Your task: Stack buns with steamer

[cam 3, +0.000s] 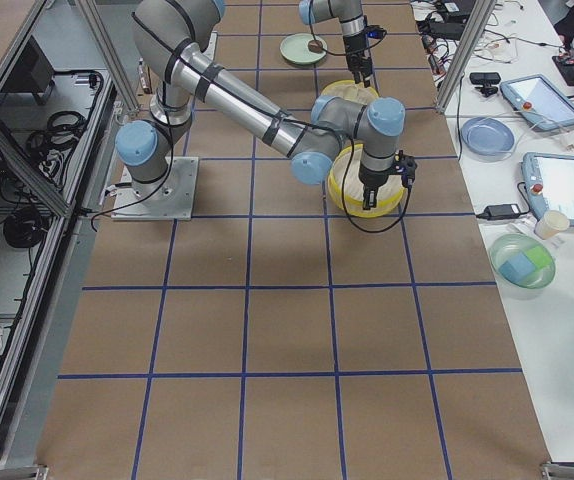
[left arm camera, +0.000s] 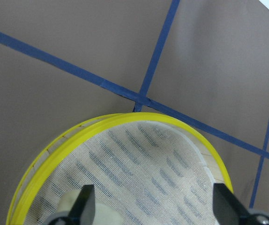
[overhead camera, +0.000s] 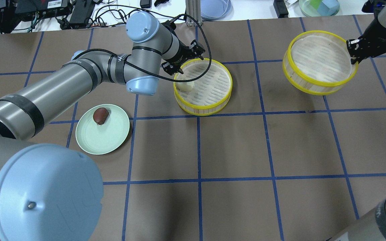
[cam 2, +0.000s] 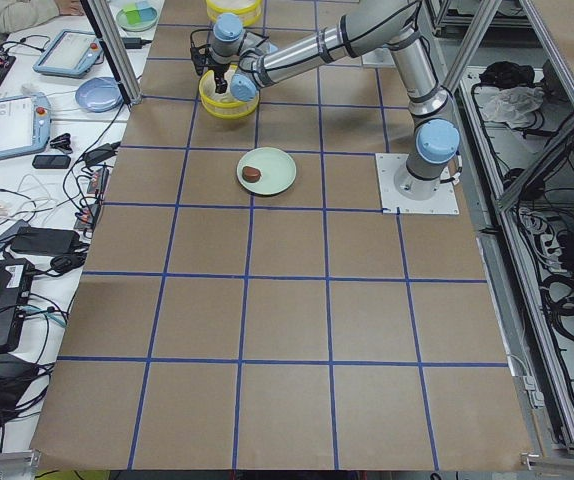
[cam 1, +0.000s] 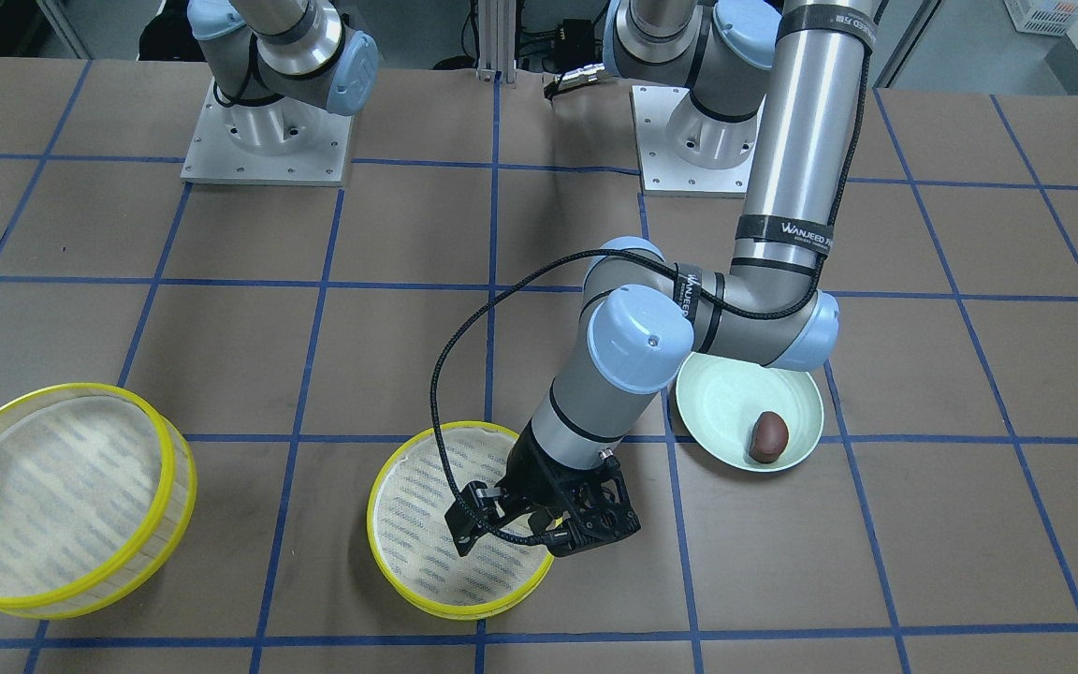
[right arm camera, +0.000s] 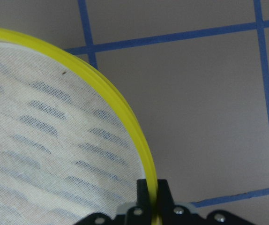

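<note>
One steamer tray (overhead camera: 209,95) with a yellow rim rests on the table; it also shows in the front view (cam 1: 417,524). The cream bun (overhead camera: 185,86) lies inside it near the rim and also shows in the left wrist view (left arm camera: 107,216). My left gripper (overhead camera: 182,63) hangs open just above that bun, with one finger (left arm camera: 85,206) over it. The dark brown bun (overhead camera: 101,114) lies on the mint-green plate (overhead camera: 106,142). My right gripper (overhead camera: 354,50) is shut on the rim of the second steamer tray (overhead camera: 318,63), which it holds tilted above the table.
Blue tape lines grid the brown table. Bowls, cables and tablets lie beyond the far edge (overhead camera: 213,8). The left arm's elbow (cam 1: 764,318) is beside the plate (cam 1: 717,412).
</note>
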